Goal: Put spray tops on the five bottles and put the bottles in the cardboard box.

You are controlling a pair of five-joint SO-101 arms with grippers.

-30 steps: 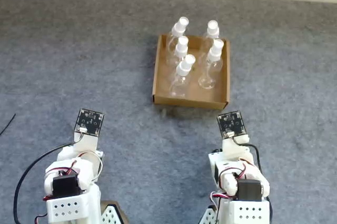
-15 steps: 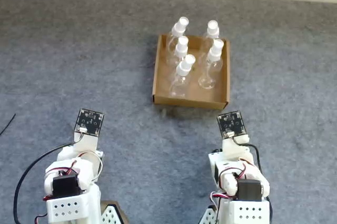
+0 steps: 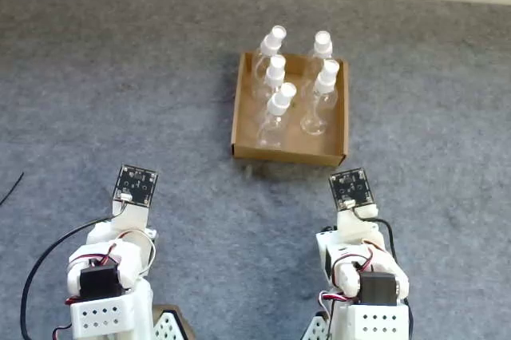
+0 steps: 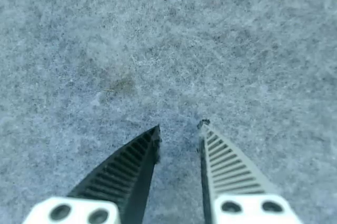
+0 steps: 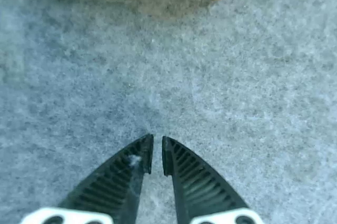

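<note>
Carpet, arms tucked back, L gripper ajar, R gripper closed

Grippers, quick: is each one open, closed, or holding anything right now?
Left gripper: open, holding nothing.
Right gripper: closed, holding nothing.

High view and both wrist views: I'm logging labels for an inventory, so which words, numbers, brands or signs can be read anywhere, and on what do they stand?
No text can be read in any view.
cardboard box: plain brown walls, no print to be seen.
bottles: clear, no labels to be seen.
dark board on each arm's wrist: any markings are too small to read.
</note>
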